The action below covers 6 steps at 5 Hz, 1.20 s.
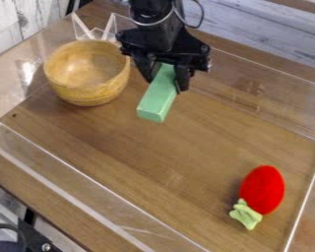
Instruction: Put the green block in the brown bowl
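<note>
The black end effector (164,71) is clamped on the upper end of the flat, rectangular green block (157,95), holding it above the tabletop (160,157), to one side of the round, light-brown wooden bowl (87,73). The block looks light, stiff and hardly fragile, perhaps a little slick; a grip nearer its middle would resist swinging better. Its long axis slants, the free end pointing down toward the camera.
</note>
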{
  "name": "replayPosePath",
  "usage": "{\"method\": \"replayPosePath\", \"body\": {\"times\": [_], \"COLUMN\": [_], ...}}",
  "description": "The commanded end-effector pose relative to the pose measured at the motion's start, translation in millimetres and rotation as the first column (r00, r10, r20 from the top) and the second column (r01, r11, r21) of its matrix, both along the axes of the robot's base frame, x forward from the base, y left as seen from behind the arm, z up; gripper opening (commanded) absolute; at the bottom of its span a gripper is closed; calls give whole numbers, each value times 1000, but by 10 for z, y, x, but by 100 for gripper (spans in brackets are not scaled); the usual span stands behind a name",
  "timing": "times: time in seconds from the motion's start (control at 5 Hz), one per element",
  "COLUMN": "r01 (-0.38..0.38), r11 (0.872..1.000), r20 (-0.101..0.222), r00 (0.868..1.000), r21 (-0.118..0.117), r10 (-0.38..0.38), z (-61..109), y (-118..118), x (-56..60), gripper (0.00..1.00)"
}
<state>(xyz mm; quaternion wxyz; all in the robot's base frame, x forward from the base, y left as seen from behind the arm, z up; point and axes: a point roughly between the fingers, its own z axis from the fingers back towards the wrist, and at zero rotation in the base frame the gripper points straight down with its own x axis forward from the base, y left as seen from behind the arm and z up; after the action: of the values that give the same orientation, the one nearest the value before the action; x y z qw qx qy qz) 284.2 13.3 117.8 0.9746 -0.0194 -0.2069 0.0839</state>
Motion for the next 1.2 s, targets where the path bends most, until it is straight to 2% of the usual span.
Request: {"method": "replayPosePath", "body": {"times": [0.0, 0.2, 0.4, 0.6, 1.0], "r01": [22, 20, -52, -101, -105], "r11": [1000, 999, 998, 993, 994], "r20": [49, 45, 39, 26, 13], "r00": [999, 999, 998, 995, 994], "r21": [15, 26, 35, 54, 35], "r10": [-22, -22, 50, 100, 105], "z": [191, 233, 198, 112, 211], "y": [188, 455, 812, 1111, 1334], "x": [31, 9, 32, 60, 123], "gripper": [0, 0, 0, 0, 0]}}
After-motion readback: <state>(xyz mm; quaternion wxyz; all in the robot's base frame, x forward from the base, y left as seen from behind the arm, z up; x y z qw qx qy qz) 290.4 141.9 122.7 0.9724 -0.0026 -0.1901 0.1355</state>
